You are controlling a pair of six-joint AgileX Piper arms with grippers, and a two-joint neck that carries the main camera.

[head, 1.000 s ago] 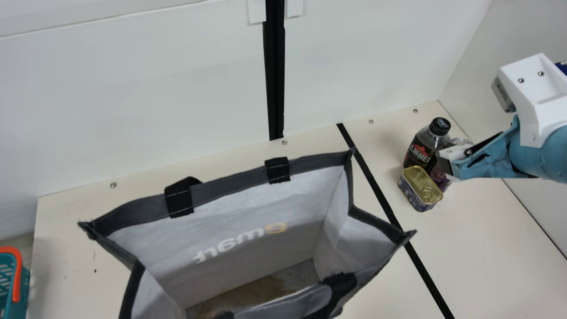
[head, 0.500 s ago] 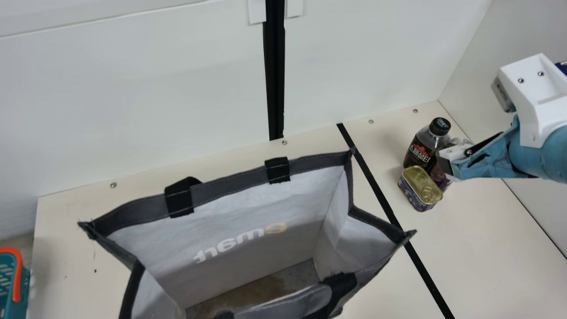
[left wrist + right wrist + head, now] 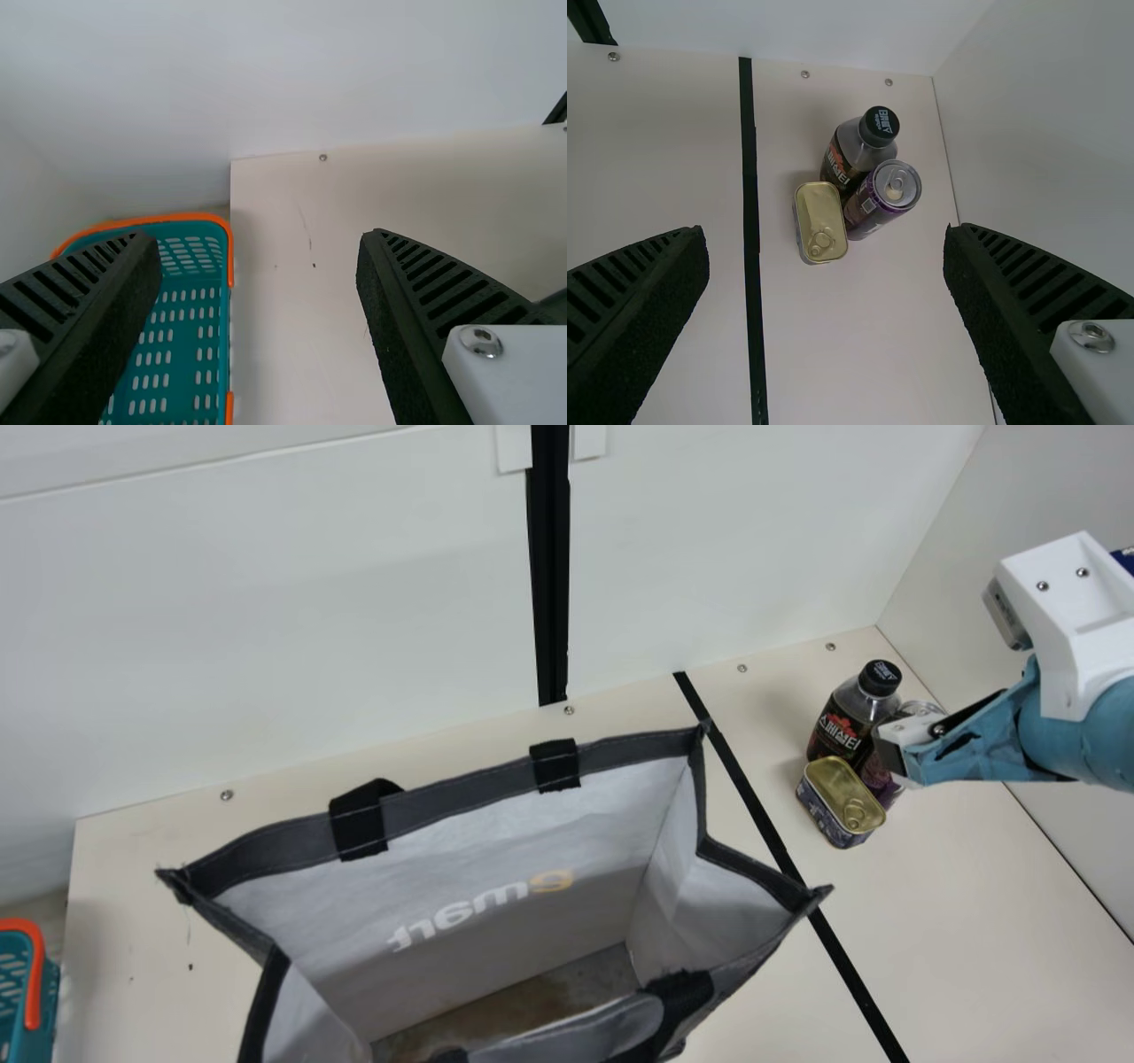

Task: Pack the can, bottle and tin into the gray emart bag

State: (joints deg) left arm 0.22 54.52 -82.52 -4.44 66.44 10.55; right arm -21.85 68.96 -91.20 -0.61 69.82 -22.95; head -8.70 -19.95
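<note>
My right gripper (image 3: pixel 895 753) is at the right of the main view, in front of part of the can (image 3: pixel 879 779). In the right wrist view this gripper (image 3: pixel 826 266) stands open, nothing between its fingers. The bottle (image 3: pixel 846 722), can and gold-lidded tin (image 3: pixel 842 802) stand close together at the table's back right; the right wrist view shows the bottle (image 3: pixel 852 155), purple can (image 3: pixel 877 199) and tin (image 3: pixel 820 221). The gray bag (image 3: pixel 461 797) stands upright with its mouth open. In the left wrist view my left gripper (image 3: pixel 257 266) is open and holds nothing.
A teal basket (image 3: pixel 18 974) with an orange rim is at the far left, also the basket (image 3: pixel 177 336) in the left wrist view. White walls (image 3: pixel 266 602) border the table (image 3: pixel 992 921) at back and right. Black tape (image 3: pixel 762 815) runs between bag and items.
</note>
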